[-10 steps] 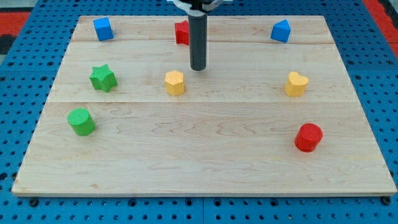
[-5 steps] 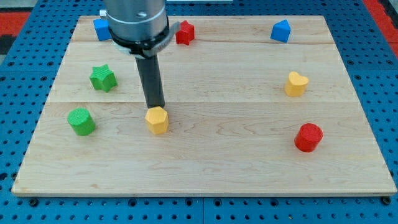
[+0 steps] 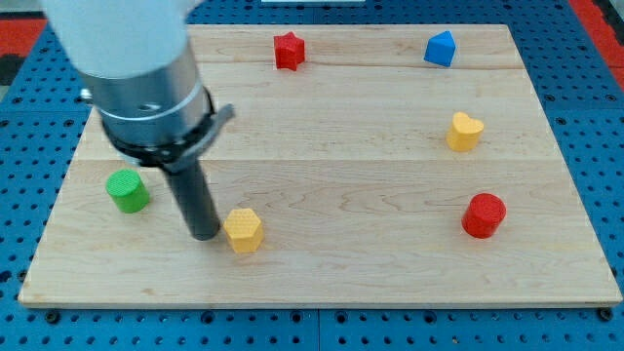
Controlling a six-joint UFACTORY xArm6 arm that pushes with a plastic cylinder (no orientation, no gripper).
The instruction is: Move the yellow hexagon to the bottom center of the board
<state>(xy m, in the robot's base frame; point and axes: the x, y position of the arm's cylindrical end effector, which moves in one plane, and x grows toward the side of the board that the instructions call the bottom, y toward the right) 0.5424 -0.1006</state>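
The yellow hexagon (image 3: 244, 230) lies on the wooden board (image 3: 370, 263), left of centre and near the view's bottom edge. My tip (image 3: 205, 234) rests on the board right against the hexagon's left side. The rod rises from there up and to the left into the arm's large grey body, which fills the view's upper left.
A green cylinder (image 3: 128, 190) sits left of my tip. A red star (image 3: 288, 50) and a blue block (image 3: 440, 48) lie near the top edge. A yellow heart (image 3: 465, 131) and a red cylinder (image 3: 484, 215) are at the right. The arm hides the upper left corner.
My tip moved toward the camera and left, from behind the hexagon to its left side. The hexagon slid down toward the bottom edge. The arm now covers the green star and the left blue block.
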